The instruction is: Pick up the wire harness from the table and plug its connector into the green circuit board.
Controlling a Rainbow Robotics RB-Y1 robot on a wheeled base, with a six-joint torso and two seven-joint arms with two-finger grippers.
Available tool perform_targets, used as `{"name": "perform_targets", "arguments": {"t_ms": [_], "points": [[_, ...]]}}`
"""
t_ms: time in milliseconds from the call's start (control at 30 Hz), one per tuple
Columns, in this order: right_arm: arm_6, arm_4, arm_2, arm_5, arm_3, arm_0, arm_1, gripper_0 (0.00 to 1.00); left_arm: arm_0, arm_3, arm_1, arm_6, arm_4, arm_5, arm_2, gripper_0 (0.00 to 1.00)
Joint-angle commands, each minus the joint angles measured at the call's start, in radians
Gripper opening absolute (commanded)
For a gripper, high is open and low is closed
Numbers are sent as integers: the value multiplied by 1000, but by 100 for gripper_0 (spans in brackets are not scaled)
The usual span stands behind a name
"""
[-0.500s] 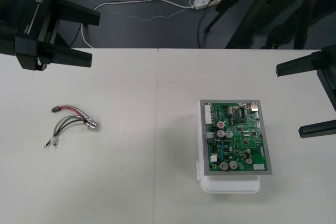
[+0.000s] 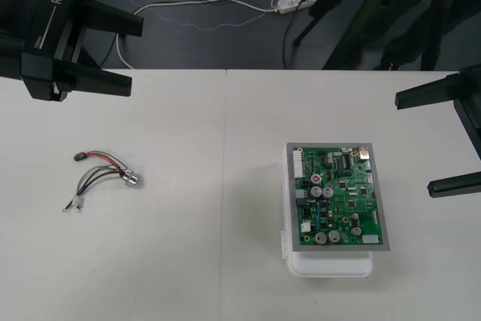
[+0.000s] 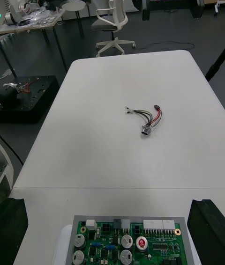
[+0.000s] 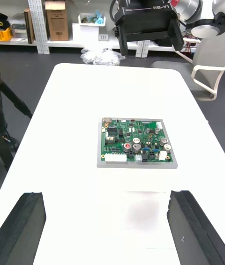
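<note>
In the front view the left gripper (image 2: 135, 54) hangs in the upper left of the frame, at the far left corner of the table (image 2: 225, 125). Its two black fingers (image 2: 105, 80) are spread wide apart with nothing between them. The left wrist view agrees: its fingers (image 4: 28, 227) stand far out to either side over bare tabletop, and the green circuit board (image 4: 136, 143) lies ahead of them, touching neither.

The right gripper (image 2: 415, 143) sits at the right edge of the front frame, just beside the board's far right corner. It is open even wider and holds nothing. In the right wrist view its fingers (image 3: 206, 227) flank the near end of the board, and the harness lies farther out on the table.

The wire harness (image 2: 101, 178) lies flat on the table at the centre left of the front frame, below the left gripper and well apart from it. Neither gripper touches it. Its small black plug (image 2: 77, 156) is at the upper left end and the round metal socket (image 2: 132, 179) at the right end, with red, black and green wires arching between them. Two loose ends trail toward the lower left — they may carry tiny terminals, but they are too small to be sure.

The circuit board rests on its white base (image 2: 331, 264) at the lower right of centre, well apart from the harness.
</note>
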Motion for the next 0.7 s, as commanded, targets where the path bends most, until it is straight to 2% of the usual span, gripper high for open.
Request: {"name": "perform_targets", "arguments": {"t_ms": [33, 700], "points": [[14, -17, -29, 3, -19, -1, 7, 100, 3, -22, 42, -55, -5, -29, 29, 76], [14, -17, -29, 3, -19, -1, 7, 100, 3, -22, 42, -55, -5, -29, 29, 76]]}}
